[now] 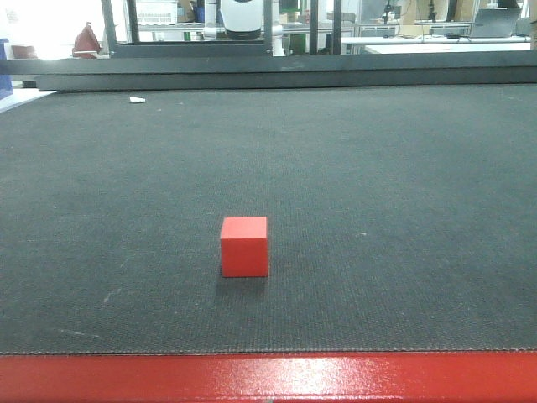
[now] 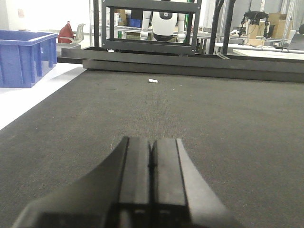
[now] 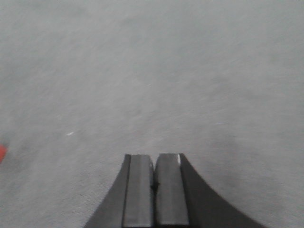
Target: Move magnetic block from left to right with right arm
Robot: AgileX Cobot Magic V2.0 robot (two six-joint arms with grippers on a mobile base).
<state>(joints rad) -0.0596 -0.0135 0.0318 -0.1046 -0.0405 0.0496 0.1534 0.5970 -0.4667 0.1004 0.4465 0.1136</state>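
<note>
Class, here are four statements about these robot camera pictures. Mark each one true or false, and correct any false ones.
1. The red cube rests on the dark mat. True.
2. The right gripper holds the cube. False: it is shut on nothing, and only a red sliver shows at the left edge of its view.
3. The left gripper is wide open. False: its jaws are closed together.
4. A blue bin stands off the mat, on a white surface. True.

Lab: metal rack (image 2: 149, 47), white robot (image 2: 164, 23), workbench (image 2: 270, 53).
</note>
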